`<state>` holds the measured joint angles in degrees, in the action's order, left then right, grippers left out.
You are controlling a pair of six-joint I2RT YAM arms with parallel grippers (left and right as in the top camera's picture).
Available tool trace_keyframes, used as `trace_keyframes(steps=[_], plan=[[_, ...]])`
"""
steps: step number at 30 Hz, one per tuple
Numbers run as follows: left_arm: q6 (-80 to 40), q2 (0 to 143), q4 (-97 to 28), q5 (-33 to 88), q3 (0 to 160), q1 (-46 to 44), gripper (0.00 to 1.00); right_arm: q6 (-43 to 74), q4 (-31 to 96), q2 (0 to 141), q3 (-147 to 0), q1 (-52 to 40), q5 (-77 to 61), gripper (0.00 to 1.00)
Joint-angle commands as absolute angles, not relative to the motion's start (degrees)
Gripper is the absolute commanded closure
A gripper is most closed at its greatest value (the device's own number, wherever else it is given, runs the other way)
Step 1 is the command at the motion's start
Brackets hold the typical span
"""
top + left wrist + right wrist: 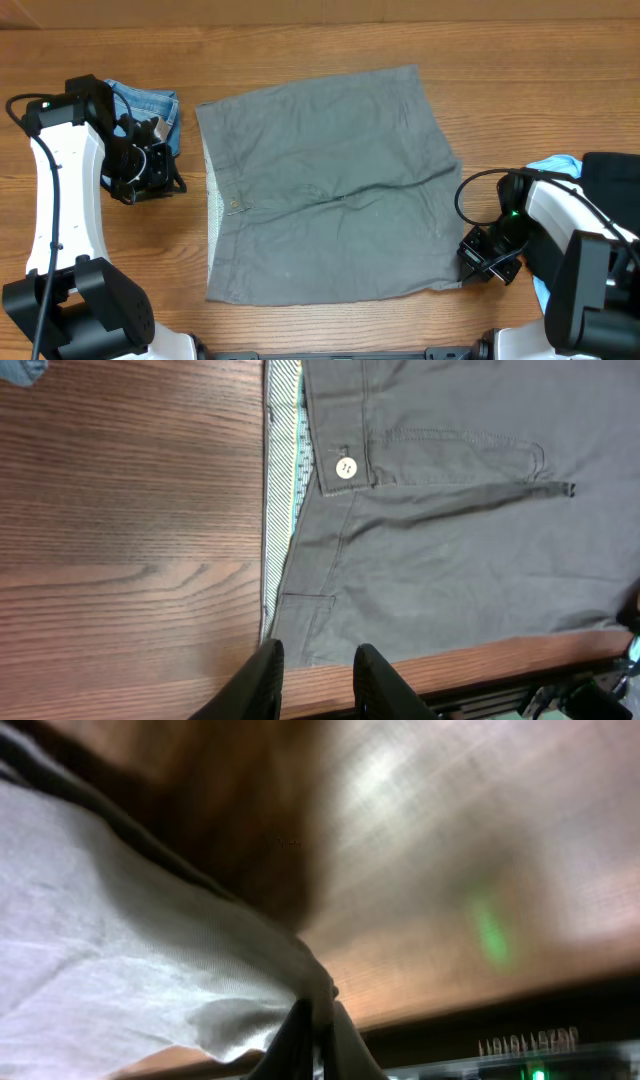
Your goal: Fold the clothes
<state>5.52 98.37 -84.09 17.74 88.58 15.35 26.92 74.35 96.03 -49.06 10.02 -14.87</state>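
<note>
Grey shorts lie spread flat in the middle of the table, waistband to the left. The left wrist view shows their white button, the slit pocket and the striped waistband lining. My left gripper hovers left of the waistband, clear of the cloth. Its jaws stand a little open over bare wood, holding nothing. At the shorts' near right corner my right gripper is shut on the hem. In the right wrist view the grey fabric is pinched between the fingertips.
A denim-blue garment lies crumpled behind the left arm at the far left. A light blue garment and a black one lie at the right edge behind the right arm. The table's front edge runs close to the shorts.
</note>
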Motion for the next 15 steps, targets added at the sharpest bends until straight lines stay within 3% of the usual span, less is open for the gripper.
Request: trace_keyframes(steps=[1,8,15], plan=[[4.71,97.8,-83.2,17.43,88.23,15.14,0.72,30.48,74.41,93.97,-50.24,10.24,-16.16,0.96],[1.96,97.8,-82.24,13.43,86.96,11.57,0.68,30.22,72.75,93.14,-50.26,10.24,-16.12,0.96],[-5.67,96.6,-83.81,10.0,79.85,12.75,0.74,28.03,71.31,93.1,-50.3,10.24,-16.14,0.96]])
